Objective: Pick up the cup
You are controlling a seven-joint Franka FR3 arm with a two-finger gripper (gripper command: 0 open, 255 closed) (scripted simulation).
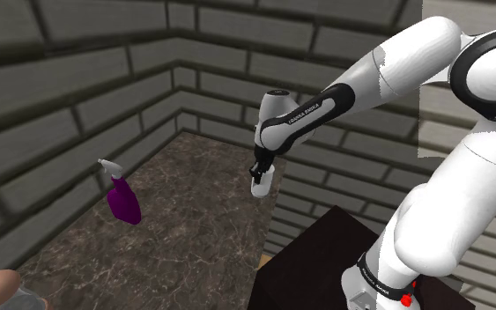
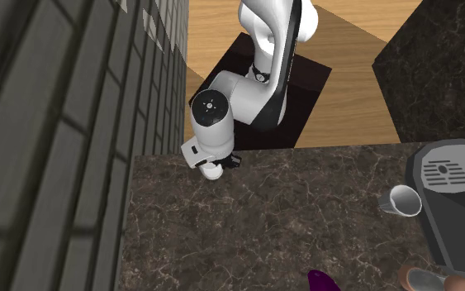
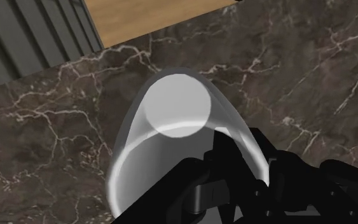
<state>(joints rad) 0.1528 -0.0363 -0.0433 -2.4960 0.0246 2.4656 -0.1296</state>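
Note:
A pale, see-through white cup [image 3: 171,121] hangs above the dark marble counter [image 3: 56,127], tipped so that I look into it at its round base. My black gripper [image 3: 250,170] is shut on its rim, one finger inside the wall and one outside. In the shoulder view the cup [image 1: 262,185] shows white below the gripper [image 1: 259,172], clear of the counter near its right edge. The second exterior view has the cup [image 2: 212,171] under the hand [image 2: 219,159], by the counter edge nearest the stand.
A purple spray bottle [image 1: 122,198] stands mid-counter. A dark coffee machine [image 2: 453,198] has a second white cup [image 2: 400,200] standing beside it, and a brown round object [image 2: 424,277] sits near it. Brick walls [image 1: 78,79] bound the counter's far sides.

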